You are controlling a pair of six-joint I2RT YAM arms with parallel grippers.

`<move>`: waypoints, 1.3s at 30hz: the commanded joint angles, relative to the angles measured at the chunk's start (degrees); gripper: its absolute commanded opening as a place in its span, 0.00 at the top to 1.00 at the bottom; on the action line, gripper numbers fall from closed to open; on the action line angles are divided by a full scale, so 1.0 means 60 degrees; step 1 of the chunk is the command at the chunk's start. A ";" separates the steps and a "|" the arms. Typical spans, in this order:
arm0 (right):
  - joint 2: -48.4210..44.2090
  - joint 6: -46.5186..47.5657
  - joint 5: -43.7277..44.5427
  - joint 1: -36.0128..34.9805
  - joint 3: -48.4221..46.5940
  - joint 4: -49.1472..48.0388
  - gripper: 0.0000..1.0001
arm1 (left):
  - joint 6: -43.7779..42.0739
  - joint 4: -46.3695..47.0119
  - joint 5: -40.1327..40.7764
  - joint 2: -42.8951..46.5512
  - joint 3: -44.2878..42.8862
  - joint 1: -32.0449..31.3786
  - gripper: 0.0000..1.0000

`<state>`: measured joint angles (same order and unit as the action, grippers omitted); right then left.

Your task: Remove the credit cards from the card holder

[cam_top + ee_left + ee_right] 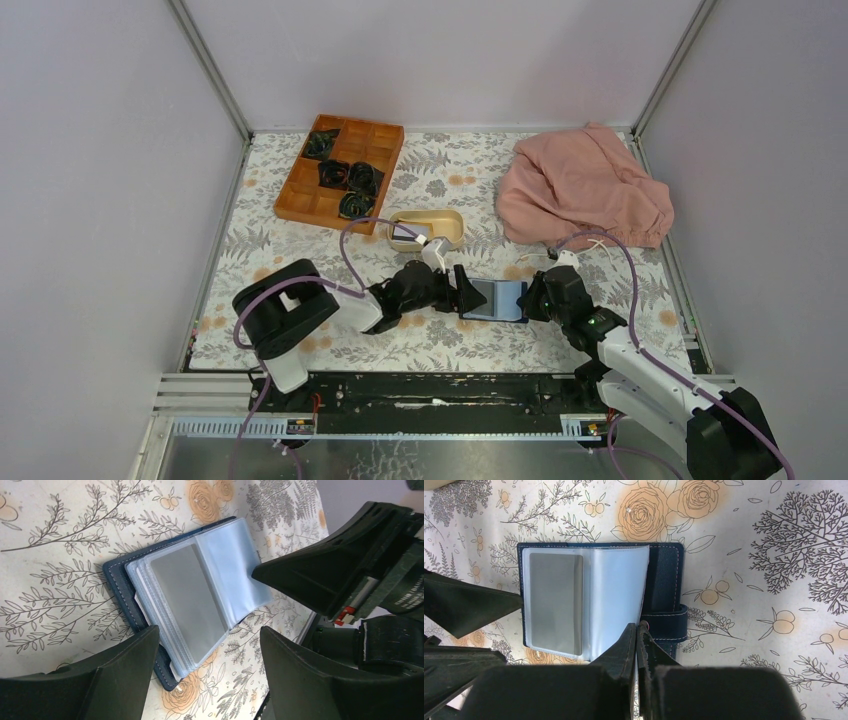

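Mid-desk (440, 345), on the floral cover: navy card holder (666, 575) lies open and flat, snap tab on the side away from the left arm. A grey credit card (555, 602) sits in the top clear sleeve (614, 595). Right end effector (638, 627) is clenched, pinching the empty right-hand sleeve's free edge. Left end effector (466, 294) is released, fingers spread wide at the holder's left edge; contact with the holder cannot be told. Beige dish (428, 228) sits behind the holder.
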<state>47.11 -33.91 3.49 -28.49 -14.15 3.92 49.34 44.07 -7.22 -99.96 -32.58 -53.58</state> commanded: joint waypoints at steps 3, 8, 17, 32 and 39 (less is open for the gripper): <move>0.0035 0.0041 -0.0108 -0.0013 0.0015 -0.0346 0.96 | -0.0050 0.0522 0.0071 0.0537 0.0127 -0.0022 0.20; 0.0022 0.0022 -0.0108 -0.0016 0.0030 -0.0350 0.96 | -0.0054 0.0506 0.0019 0.0425 0.0072 -0.0027 0.20; 0.0013 0.0036 -0.0121 -0.0017 0.0030 -0.0346 0.95 | 0.0025 0.0697 -0.0081 0.0034 -0.0039 -0.0036 0.20; 0.0029 0.0047 -0.0127 -0.0016 0.0030 -0.0360 0.95 | 0.0097 0.0788 -0.0303 -0.0435 -0.0359 -0.0092 0.20; 0.0107 0.0067 -0.0213 -0.0013 0.0045 -0.0421 0.94 | 0.0182 0.0833 -0.0433 -0.0536 -0.0544 -0.0204 0.20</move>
<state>47.37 -33.91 3.40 -28.49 -13.93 3.51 49.91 45.89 -8.34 -102.26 -34.06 -53.95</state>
